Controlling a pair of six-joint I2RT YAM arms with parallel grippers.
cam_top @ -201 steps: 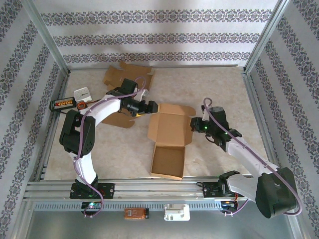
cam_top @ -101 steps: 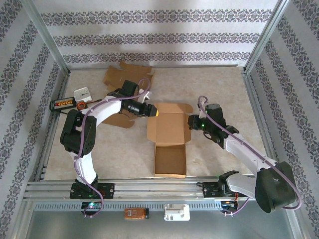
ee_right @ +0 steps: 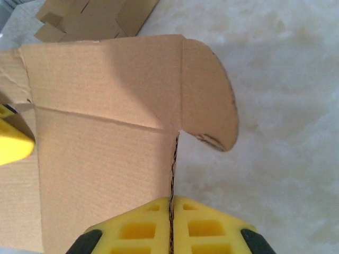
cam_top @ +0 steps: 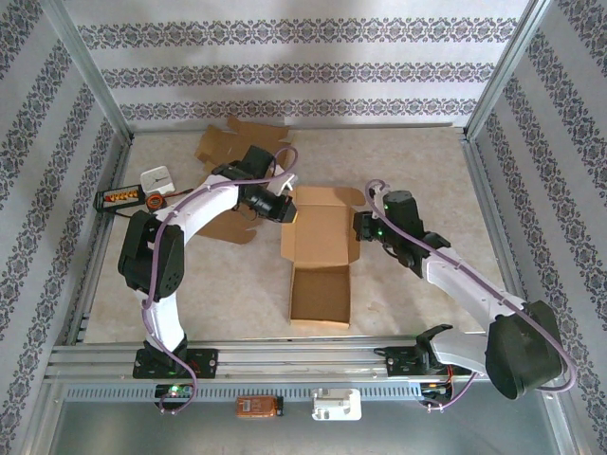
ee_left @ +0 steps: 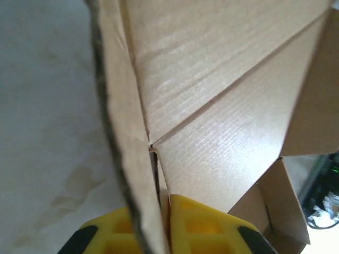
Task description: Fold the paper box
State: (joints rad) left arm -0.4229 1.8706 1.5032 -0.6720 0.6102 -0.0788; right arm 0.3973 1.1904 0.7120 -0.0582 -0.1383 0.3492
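In the top view the paper box (cam_top: pixel 321 251) lies open at the centre of the table (cam_top: pixel 427 161), its upper half the opened lid panel with side flaps and its lower half a shallow tray with raised side walls reaching toward the bottom of the frame. The left gripper (cam_top: pixel 287 212) sits at the lid's upper left edge and is clenched on it; in the left wrist view its yellow fingers (ee_left: pixel 198 225) meet at the bottom of the frame with the thin cardboard edge pinched between them, and the creased inner faces of the box fan out above. The right gripper (cam_top: pixel 358 227) is at the lid's right edge, likewise clamped on the cardboard; in the right wrist view its yellow pads (ee_right: pixel 137 227) press together on the lid's edge, with a rounded flap (ee_right: pixel 209 95) curling out at the upper right. Flat cardboard sheets (cam_top: pixel 237 142) lie close to the box at the upper left, near the back wall, and a small white object (cam_top: pixel 156 180) rests by the left rail
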